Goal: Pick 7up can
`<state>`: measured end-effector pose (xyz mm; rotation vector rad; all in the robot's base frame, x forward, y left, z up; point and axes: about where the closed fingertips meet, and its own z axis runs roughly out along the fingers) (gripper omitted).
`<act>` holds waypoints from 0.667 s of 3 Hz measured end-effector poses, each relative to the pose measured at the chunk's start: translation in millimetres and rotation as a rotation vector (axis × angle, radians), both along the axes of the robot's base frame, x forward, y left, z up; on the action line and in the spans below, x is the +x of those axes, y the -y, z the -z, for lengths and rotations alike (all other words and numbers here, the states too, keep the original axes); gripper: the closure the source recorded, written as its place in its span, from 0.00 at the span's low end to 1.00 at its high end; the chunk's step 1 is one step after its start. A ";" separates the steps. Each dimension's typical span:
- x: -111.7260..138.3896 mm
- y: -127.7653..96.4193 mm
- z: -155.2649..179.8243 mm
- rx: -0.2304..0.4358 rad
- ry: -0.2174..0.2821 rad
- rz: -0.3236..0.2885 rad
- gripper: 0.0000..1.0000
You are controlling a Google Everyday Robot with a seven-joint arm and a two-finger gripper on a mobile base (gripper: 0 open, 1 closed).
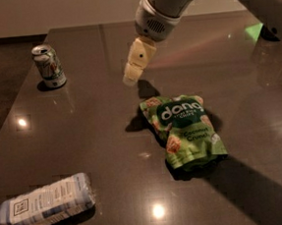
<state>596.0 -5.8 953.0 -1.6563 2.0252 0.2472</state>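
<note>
A white-and-blue wrapped packet (45, 204) lies flat at the near left corner of the dark worktop (99, 138). Farther back on the left stands the 7up can (49, 66), upright near the edge. Only bare worktop lies between it and the claw (130, 78). The claw hangs near the middle, well right of the can and angled down-left; it is wide open. The green dang bag (184, 130) lies flat, right of the claw and nearer the camera.

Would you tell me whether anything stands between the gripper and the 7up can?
Nothing visible: the gripper hangs over the table, only bare surface between it and the 7up can. The dang bag lies on its other side.
</note>
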 end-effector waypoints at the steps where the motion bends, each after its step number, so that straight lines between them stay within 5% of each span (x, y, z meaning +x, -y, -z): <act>1: 26.3 -38.0 13.3 0.043 -0.007 0.075 0.00; 2: 55.4 -85.5 19.1 0.083 0.033 0.157 0.00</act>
